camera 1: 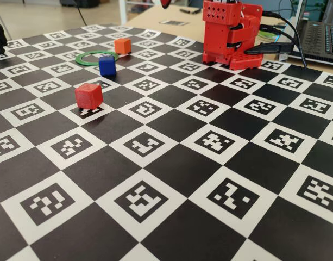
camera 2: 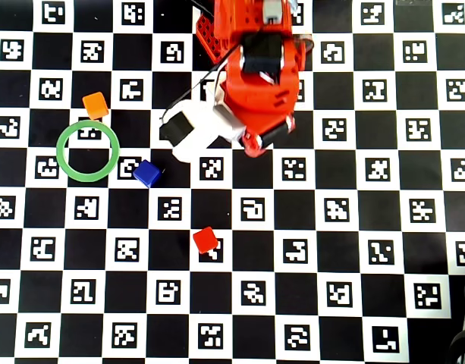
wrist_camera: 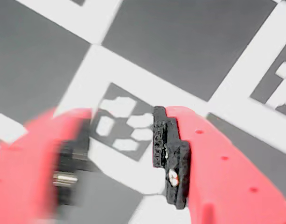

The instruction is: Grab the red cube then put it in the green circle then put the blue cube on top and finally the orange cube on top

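Green circle [camera 2: 87, 151]: lies flat at the left of the overhead view on the checkered marker board [camera 2: 384, 250], its open centre empty.
Orange cube [camera 2: 95, 105]: sits just beyond the ring's upper edge, outside it; whether it touches the ring I cannot tell.
Blue cube [camera 2: 147, 173]: rests just off the ring's lower right, also outside.
Red cube [camera 2: 205, 240]: stands alone further right and lower on the board, well apart from the ring and from me; the fixed view shows it squarely on its base [camera 1: 89, 95].
My gripper [wrist_camera: 124, 154]: parted and empty in the wrist view, with only board pattern between the black-padded finger [wrist_camera: 168, 158] and the blurred finger opposite; it hovers near my base, not yet over any cube.
Handling, as I judge it: the red cube looks light, rigid and matte, with faintly ribbed printed sides that should give my pads purchase.
Where to hold: two opposite flat side faces, pads square to them and around mid-height, so it does not twist out when I carry it to the ring.
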Robot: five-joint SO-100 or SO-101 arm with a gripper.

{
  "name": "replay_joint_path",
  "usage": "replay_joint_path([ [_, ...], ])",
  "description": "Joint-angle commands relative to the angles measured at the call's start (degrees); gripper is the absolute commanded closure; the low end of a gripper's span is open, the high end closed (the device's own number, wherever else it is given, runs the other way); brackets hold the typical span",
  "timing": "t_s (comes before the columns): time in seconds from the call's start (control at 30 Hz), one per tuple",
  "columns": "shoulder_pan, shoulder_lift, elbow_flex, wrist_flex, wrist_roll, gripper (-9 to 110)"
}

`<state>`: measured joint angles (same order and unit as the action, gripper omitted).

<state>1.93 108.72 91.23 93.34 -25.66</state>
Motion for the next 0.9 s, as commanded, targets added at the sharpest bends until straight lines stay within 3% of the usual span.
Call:
replay_joint_path([
  [0.0,0.6,-4.3,-13.4,3.3,5.6,82],
  [0.3,3.7,-19.6,-30.1,9.8,14.9,57],
  [0.87,8.5,-34.4,-24.8,-5.4,10.1,54],
])
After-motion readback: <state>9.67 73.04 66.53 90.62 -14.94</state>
